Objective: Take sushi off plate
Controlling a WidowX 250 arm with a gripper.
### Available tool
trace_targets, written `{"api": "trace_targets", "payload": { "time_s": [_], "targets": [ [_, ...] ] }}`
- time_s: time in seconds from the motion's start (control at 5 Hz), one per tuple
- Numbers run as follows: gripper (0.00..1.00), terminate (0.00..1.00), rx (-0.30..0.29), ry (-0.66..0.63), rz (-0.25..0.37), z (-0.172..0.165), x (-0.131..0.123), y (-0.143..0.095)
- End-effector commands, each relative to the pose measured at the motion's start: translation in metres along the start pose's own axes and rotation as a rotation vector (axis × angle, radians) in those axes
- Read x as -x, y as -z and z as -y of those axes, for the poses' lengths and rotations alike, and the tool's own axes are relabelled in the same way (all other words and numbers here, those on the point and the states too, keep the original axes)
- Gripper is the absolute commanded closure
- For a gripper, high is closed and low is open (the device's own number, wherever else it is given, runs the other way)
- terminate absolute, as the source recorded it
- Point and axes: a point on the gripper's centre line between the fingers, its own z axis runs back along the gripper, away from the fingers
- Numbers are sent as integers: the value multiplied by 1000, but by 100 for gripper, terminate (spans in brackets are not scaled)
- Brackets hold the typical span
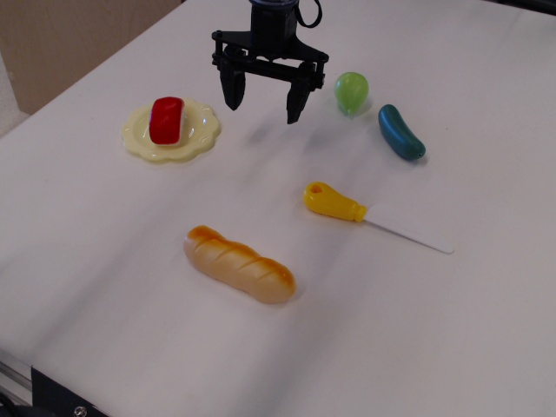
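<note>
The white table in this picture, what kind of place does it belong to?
Probably a robot test bench, not a real kitchen. A black gripper hangs open above a bare white table, and the food is toys: a red sushi on a yellow plate, a bread loaf.

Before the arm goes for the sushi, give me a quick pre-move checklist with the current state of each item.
1. Sushi on the plate: ok.
2. Gripper open, fingers spread: ok.
3. Gripper empty: ok.
4. Gripper over the sushi: not ok, it hangs to the right of the plate.
5. Nothing between gripper and sushi: ok.
6. Bare table beside the plate for set-down: ok.
</note>
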Motion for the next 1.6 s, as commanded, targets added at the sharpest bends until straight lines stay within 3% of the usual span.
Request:
{"api": "trace_targets", "payload": {
  "time_s": [0.0, 0.2, 0.6, 1.2, 1.4],
  "targets": [
    [0, 0, 0, 0, 0, 0, 0, 0],
    [0, 0, -76, -84, 17, -31, -2, -8],
    [0, 0, -105, -263, 33, -84, 18, -18],
    [0, 0, 1, -325, 34, -105, 21, 6],
    [0, 0, -9, -325, 49, -103, 13, 13]
  ]
}}
